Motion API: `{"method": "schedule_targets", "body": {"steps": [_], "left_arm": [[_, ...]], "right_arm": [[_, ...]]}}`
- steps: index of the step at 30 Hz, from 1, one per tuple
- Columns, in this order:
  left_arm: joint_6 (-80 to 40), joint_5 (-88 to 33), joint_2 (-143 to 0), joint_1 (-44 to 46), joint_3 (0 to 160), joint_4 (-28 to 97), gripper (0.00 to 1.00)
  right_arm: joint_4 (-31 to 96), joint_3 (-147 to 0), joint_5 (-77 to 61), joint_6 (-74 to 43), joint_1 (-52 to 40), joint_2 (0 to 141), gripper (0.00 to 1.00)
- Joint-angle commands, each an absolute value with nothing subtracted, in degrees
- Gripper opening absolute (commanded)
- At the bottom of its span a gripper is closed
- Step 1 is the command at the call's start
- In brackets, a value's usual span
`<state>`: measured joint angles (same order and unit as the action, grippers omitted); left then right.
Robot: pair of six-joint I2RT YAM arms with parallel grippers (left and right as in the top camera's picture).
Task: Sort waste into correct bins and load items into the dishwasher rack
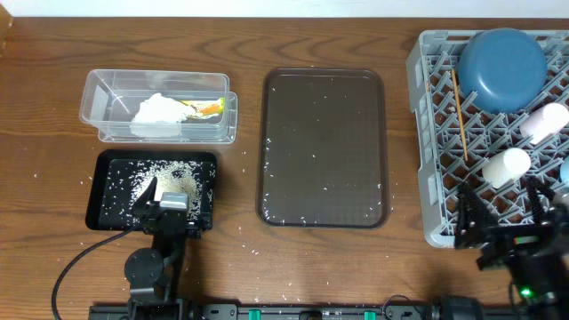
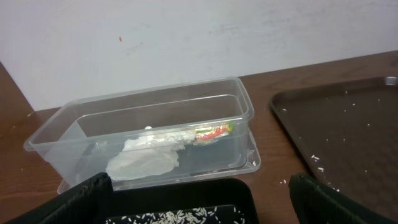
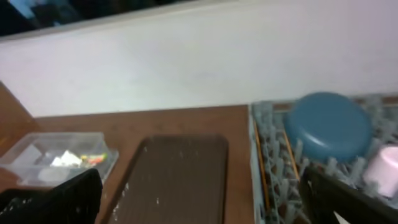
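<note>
The clear tub (image 1: 102,102) holds the crumpled white tissue (image 1: 156,114) and the yellow-orange wrapper (image 1: 207,108); both also show in the left wrist view, the tissue (image 2: 143,162) and the wrapper (image 2: 211,134). The black tray (image 1: 93,191) holds a heap of rice (image 1: 169,178). My left gripper (image 1: 169,206) is open and empty over the tray's near edge (image 2: 186,190). The grey rack (image 1: 436,133) holds the dark-blue bowl (image 1: 502,58), chopsticks (image 1: 460,116), pink cup (image 1: 544,120) and white cup (image 1: 507,166). My right gripper (image 1: 502,209) is open and empty at the rack's near edge.
The dark brown serving tray (image 1: 324,147) lies between the bins and the rack, with scattered rice grains on it. Loose grains also lie on the wooden table around the black tray (image 1: 249,236). A pale wall runs behind the table.
</note>
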<state>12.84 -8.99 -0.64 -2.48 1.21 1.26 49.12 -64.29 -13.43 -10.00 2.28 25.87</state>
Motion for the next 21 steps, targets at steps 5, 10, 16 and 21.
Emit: {"method": "schedule_targets", "body": {"steps": [5,10,16,21], "left_arm": [[13.5,-9.6,-0.3,-2.5,0.2,3.2,0.93],[13.5,-9.6,-0.3,-2.5,0.2,3.2,0.93],[13.5,-9.6,-0.3,-2.5,0.2,3.2,0.93],[13.5,-9.6,-0.3,-2.5,0.2,3.2,0.93]], "right_arm": [[38.6,-46.7,-13.5,-9.1,-1.4,17.3,0.99],[27.4,-35.2,-13.5,-9.1,-3.1,11.4,0.99],[19.1,-23.1,-13.5,-9.1,-3.8,2.6,0.99],[12.6,-16.5,-13.5,-9.1,-3.7,0.4,0.99]]}}
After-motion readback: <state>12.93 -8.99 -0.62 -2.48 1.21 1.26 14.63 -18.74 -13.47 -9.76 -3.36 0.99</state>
